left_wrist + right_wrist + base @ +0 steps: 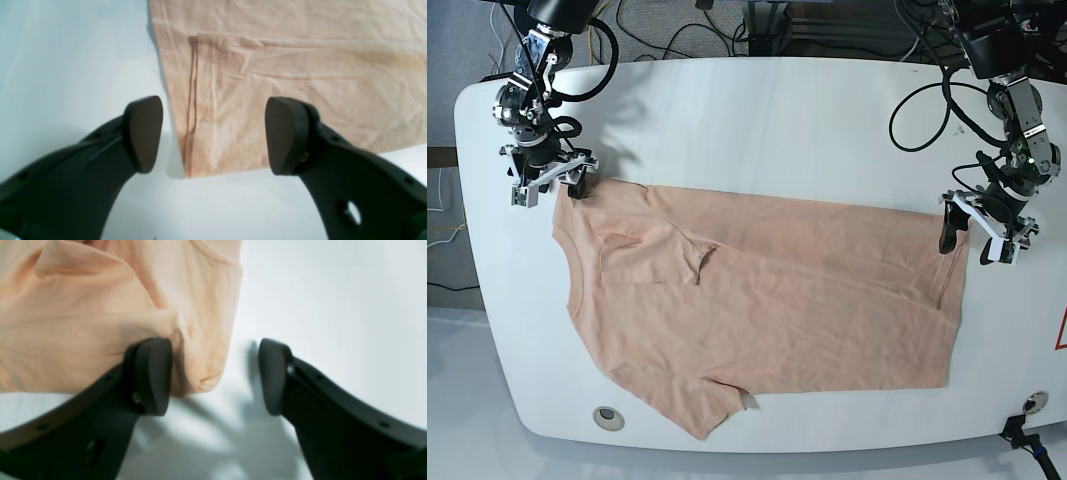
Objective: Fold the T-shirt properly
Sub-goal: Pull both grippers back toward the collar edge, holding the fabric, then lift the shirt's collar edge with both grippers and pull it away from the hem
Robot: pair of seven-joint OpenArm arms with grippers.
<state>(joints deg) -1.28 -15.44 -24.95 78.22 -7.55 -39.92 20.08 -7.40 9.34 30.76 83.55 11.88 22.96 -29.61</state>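
Note:
The pale peach T-shirt lies spread flat on the white table, hem to the right, one sleeve folded in over the chest. My left gripper is open at the hem's far corner. In the left wrist view the left gripper straddles that stitched hem corner of the T-shirt without closing on it. My right gripper is open at the shirt's far left corner. In the right wrist view the right gripper has a rounded fold of the T-shirt lying against one of its fingers.
Black cables run along the table's far edge. Two round grommets sit near the front edge, one at the left and one at the right. The other sleeve reaches close to the front edge.

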